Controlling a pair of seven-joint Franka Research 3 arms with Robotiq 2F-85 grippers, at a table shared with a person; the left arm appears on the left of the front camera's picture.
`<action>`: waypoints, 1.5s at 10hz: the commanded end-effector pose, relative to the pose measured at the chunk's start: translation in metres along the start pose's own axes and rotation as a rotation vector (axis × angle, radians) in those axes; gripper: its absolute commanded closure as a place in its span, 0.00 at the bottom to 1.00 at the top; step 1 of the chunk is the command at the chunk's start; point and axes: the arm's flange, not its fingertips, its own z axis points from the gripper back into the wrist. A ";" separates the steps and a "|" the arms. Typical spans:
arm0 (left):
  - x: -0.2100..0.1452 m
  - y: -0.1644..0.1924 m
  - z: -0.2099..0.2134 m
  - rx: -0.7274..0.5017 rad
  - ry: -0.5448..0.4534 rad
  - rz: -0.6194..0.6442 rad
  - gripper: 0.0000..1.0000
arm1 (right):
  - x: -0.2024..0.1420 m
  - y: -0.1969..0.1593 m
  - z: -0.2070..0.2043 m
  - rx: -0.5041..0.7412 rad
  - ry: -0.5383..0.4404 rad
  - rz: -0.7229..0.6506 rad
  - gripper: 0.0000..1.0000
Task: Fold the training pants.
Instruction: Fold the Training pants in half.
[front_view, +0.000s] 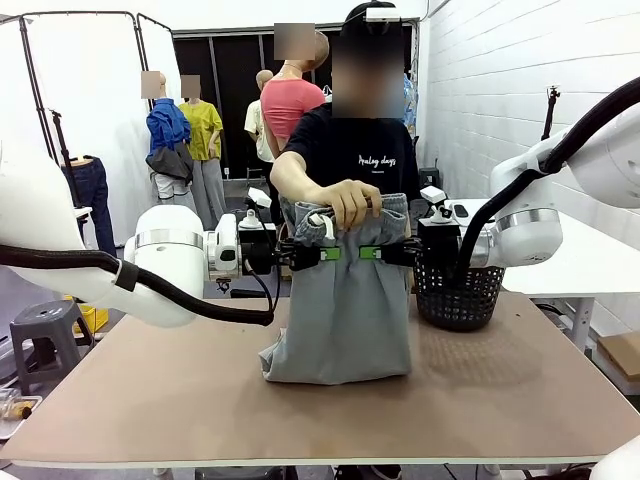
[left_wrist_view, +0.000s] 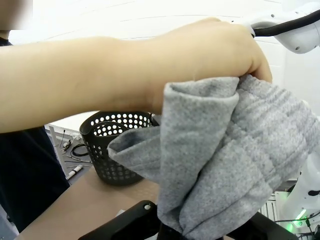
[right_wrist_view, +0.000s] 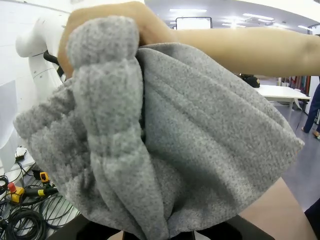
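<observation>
You have both pincers clenched on the training pants, 1 on each side of the garment just below its gathered waistband. The left gripper comes in from the picture's left and bites the cloth with its green pads; the right gripper mirrors it from the other side, and the 2 sets of fingertips sit near each other, almost meeting at the middle of the fabric. Directly above both pincers, the person's hand grips the bunched waistband, with the white drawstring dangling just beside the left pincer's tips. Below the pincers the grey pants hang down in a folded column, and their bottom end rests crumpled on the brown table. Just beyond the right pincer's body, on that same side, a black mesh basket stands upright on the tabletop, apart from the pants. In your left wrist view the grey jersey rises straight out of the closed fingers, the person's hand clamps its top, and the basket sits behind the cloth. In your right wrist view the thick waistband roll and the pants' body fill the space directly ahead of the fingers, with the person's hand closed over the top.
</observation>
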 end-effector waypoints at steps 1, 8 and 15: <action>0.003 -0.003 -0.002 0.005 0.008 -0.012 1.00 | 0.001 0.003 0.000 0.004 -0.018 0.005 1.00; 0.003 -0.003 -0.002 0.005 0.008 -0.012 1.00 | 0.001 0.003 0.000 0.004 -0.018 0.005 1.00; 0.003 -0.003 -0.002 0.005 0.008 -0.012 1.00 | 0.001 0.003 0.000 0.004 -0.018 0.005 1.00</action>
